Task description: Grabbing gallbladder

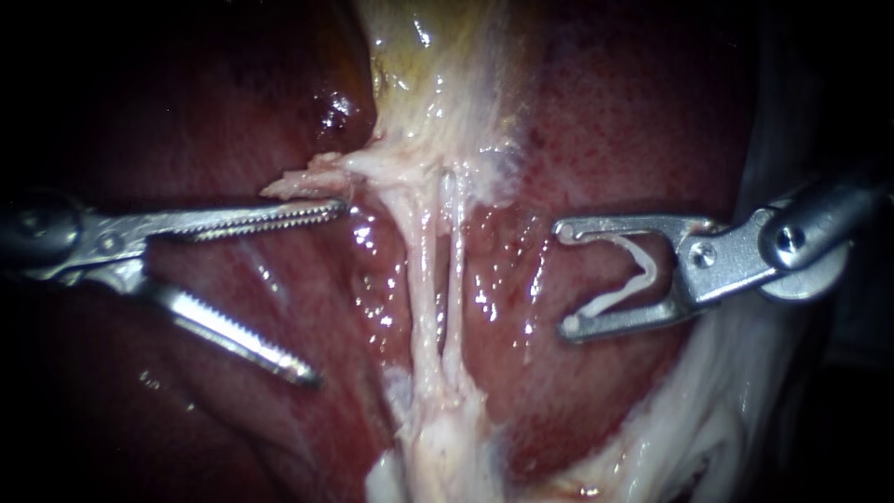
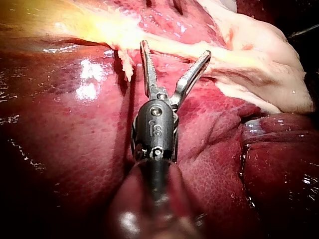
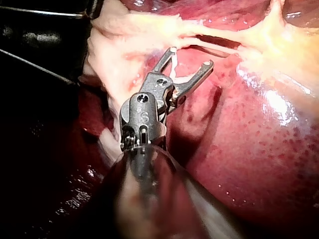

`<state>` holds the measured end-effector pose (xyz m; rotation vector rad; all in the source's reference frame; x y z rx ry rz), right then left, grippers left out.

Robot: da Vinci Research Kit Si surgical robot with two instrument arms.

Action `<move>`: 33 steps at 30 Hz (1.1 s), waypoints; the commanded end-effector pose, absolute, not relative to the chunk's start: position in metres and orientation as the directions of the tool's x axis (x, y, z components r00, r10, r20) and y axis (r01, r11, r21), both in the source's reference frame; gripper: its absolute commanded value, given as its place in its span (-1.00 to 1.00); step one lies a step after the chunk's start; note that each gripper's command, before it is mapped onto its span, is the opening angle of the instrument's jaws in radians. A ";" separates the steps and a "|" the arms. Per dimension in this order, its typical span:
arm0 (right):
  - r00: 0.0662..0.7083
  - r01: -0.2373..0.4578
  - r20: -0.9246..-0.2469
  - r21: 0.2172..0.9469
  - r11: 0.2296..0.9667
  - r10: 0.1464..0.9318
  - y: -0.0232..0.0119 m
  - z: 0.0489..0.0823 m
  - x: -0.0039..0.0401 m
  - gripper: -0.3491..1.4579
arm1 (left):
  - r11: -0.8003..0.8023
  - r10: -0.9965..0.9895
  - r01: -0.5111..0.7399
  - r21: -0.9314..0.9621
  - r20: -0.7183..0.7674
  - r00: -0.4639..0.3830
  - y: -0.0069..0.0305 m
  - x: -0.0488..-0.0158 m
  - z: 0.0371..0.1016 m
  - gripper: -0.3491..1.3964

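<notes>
The biggest thing is the dark red liver (image 1: 652, 121), wet and shiny, and it fills almost the whole endoscope view like a floor under everything else. On it, up at the top middle, lies the gallbladder (image 1: 438, 65), pale and yellowish, and it gets thin at its lower end. From that thin end two pale tubes (image 1: 421, 270) run down side by side, stretched like strings over the liver. My left instrument (image 1: 321, 293) comes in low over the liver, and its two toothed jaws stand wide apart with nothing between them. I think they are open so wide so they can take a good bite. The upper jaw points at a little frayed bit (image 1: 303, 179) of pale tissue at the gallbladder's thin end and lies just under it; I cannot tell if it touches. So the gallbladder is not grabbed yet, and the jaws would need to go up and forward a bit before they close. My right instrument (image 1: 562, 278) waits on the other side of the tubes, near them but apart. Its jaws are spread too, but they hold a small white clip (image 1: 633, 275), bent like a V, which touches both jaws. It probably hangs back so it does not bump the tubes.
</notes>
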<state>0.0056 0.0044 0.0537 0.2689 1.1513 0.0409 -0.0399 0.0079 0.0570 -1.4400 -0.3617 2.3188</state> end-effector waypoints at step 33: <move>0.410 0.105 -0.896 0.231 0.967 0.170 0.0044 0.0537 0.0056 -0.06 | -0.845 0.530 -0.213 -0.491 -0.712 -0.461 0.0153 -0.0373 0.0636 -0.31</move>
